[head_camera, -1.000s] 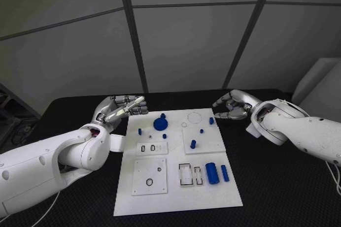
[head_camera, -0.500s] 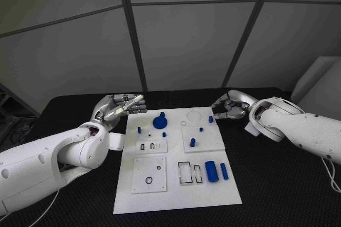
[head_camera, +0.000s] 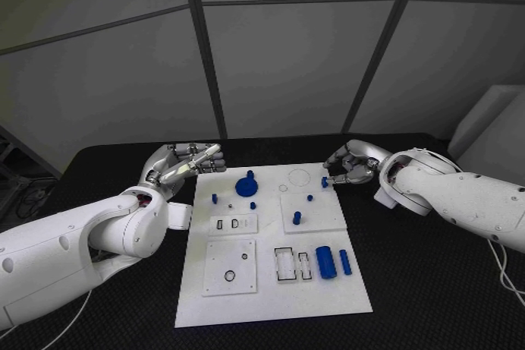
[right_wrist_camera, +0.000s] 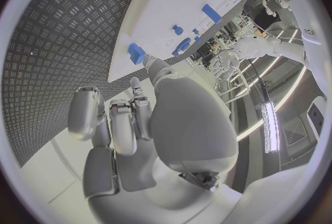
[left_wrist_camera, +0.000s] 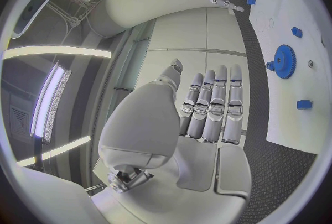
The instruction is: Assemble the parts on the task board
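Note:
The white task board [head_camera: 274,289] lies in the middle of the black table. A blue gear [head_camera: 247,187] stands near its far end, with small blue pegs around it. A thick blue cylinder [head_camera: 326,262] and a thin blue rod [head_camera: 346,263] lie beside open slots nearer me. My right hand [head_camera: 352,164] hovers at the board's far right edge with bent fingers. One fingertip [right_wrist_camera: 149,61] reaches a small blue peg [right_wrist_camera: 136,53], without a grip on it. My left hand [head_camera: 186,162] holds nothing off the far left corner, its fingers [left_wrist_camera: 211,105] side by side.
Two raised white plates [head_camera: 232,270] sit on the board's left half, one with a small ring. A rectangular frame slot [head_camera: 284,267] lies left of the cylinder. Black table surface [head_camera: 438,289] surrounds the board on all sides.
My right hand has crept left towards the small peg at the board's far right edge. The left hand has barely moved.

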### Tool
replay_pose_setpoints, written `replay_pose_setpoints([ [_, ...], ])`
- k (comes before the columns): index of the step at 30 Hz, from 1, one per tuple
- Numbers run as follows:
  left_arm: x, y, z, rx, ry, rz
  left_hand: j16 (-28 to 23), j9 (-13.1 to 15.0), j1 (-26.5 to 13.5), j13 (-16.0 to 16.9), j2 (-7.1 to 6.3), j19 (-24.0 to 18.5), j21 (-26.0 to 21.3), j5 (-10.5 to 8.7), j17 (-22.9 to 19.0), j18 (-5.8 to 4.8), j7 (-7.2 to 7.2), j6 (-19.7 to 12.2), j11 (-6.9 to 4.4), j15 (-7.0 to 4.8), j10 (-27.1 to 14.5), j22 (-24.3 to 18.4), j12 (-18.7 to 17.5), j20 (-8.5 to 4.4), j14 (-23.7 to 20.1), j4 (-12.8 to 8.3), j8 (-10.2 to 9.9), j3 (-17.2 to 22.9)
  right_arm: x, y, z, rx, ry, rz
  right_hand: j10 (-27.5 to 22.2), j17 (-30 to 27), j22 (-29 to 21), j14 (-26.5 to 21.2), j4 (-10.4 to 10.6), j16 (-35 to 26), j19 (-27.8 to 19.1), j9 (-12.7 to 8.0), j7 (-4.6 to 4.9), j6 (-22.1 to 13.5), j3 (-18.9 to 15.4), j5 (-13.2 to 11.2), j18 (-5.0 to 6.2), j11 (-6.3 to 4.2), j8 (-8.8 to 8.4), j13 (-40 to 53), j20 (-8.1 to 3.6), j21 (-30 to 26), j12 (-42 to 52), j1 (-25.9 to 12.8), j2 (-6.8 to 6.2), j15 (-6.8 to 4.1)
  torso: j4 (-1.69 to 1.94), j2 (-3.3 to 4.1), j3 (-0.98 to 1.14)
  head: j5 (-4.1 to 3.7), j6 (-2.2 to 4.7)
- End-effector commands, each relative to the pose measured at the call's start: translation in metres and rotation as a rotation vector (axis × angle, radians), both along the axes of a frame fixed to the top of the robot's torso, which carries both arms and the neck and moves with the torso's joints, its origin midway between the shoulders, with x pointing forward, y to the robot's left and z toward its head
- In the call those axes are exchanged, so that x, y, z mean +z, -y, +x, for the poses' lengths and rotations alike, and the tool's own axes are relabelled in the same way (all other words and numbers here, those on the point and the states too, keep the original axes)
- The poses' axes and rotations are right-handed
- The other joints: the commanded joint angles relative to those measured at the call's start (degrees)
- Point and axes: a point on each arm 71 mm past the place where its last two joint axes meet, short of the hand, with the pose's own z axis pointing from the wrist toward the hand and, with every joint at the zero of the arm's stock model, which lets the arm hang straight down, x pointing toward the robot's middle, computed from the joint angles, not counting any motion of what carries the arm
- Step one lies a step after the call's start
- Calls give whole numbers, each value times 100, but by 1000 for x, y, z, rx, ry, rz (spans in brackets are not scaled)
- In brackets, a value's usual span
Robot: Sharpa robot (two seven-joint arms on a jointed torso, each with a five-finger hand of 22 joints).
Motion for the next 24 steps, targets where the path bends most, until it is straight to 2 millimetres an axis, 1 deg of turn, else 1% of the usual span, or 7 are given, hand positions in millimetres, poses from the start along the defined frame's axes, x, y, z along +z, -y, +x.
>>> replay_pose_setpoints([
  [1, 1, 1, 0, -14, 10, 0, -34, 1, -4, 1, 61, 30, -26, -16, 8, 2, -6, 43, -25, -2, -2, -8, -36, 13, 20, -32, -37, -11, -3, -2, -1, 17, -21, -20, -7, 1382, 3, 576, -32, -18, -30, 9, 4, 41, 0, -28, -4, 6, 39, 530, 12, -19, -18, 22, 28, 37, -8, -3, 4, 10, -17],
  [16, 1, 0, 0, -11, 9, 2, -36, 1, -1, 1, 63, 32, -25, -16, 8, 2, -7, 45, -26, -3, -1, -8, -37, 12, 24, -37, -38, -9, -7, -4, -2, 19, -34, -34, 4, 1389, 14, 578, -34, -16, -22, 19, 14, 122, 3, -24, -6, 14, 73, 543, 14, -15, -8, 1, 45, 42, -6, -6, 5, 14, -20],
  [21, 1, 0, 1, -10, 9, 3, -36, 1, -1, 1, 63, 32, -25, -16, 8, 2, -7, 45, -26, -3, -1, -8, -37, 12, 24, -37, -38, -9, -8, -5, -1, 16, -36, -38, 16, 1402, 33, 581, -32, -11, -10, 24, 21, 185, 16, -18, -10, 19, 98, 556, 17, -7, 3, -14, 74, 46, 3, -5, 3, 9, -27],
  [24, 1, 0, 1, -10, 9, 3, -36, 1, -1, 1, 63, 32, -25, -16, 8, 2, -7, 45, -26, -3, -1, -8, -37, 12, 24, -37, -38, -9, -9, -6, 0, 17, -37, -41, 27, 1411, 46, 583, -38, -8, 0, 30, 18, 266, 35, -15, -12, 17, 130, 570, 19, -1, 14, -25, 104, 47, -2, -5, 5, 18, -33],
])
